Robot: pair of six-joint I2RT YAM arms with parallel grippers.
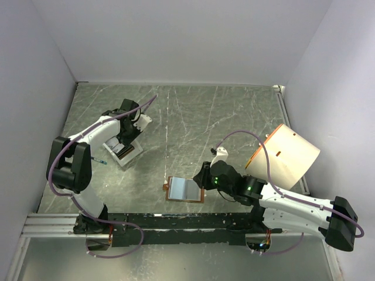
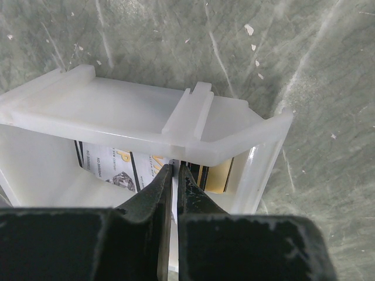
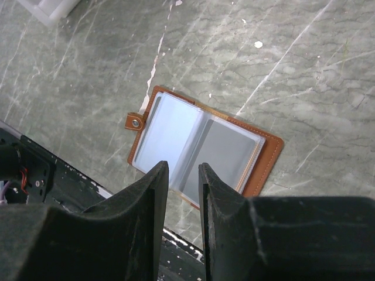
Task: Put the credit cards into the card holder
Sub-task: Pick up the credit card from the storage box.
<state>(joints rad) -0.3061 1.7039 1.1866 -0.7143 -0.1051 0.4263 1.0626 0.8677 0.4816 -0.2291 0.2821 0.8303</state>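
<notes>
The credit cards (image 2: 218, 175) stand on edge in a white tray (image 2: 117, 111), with gold, dark and white printed faces showing; the tray is at the left in the top view (image 1: 130, 157). My left gripper (image 2: 174, 167) reaches into the tray (image 1: 123, 139), its jaws nearly closed on the thin edge of one card (image 2: 175, 160). The card holder (image 3: 193, 140) lies open and flat, brown leather with pale blue-grey sleeves and a snap tab, near the table's front centre (image 1: 183, 188). My right gripper (image 3: 183, 167) hovers just above its right edge, open and empty.
A large cream cylinder with an orange rim (image 1: 287, 155) lies on its side at the right, behind the right arm. A black mounting rail (image 1: 187, 222) runs along the near edge. White walls close in the table at left, back and right.
</notes>
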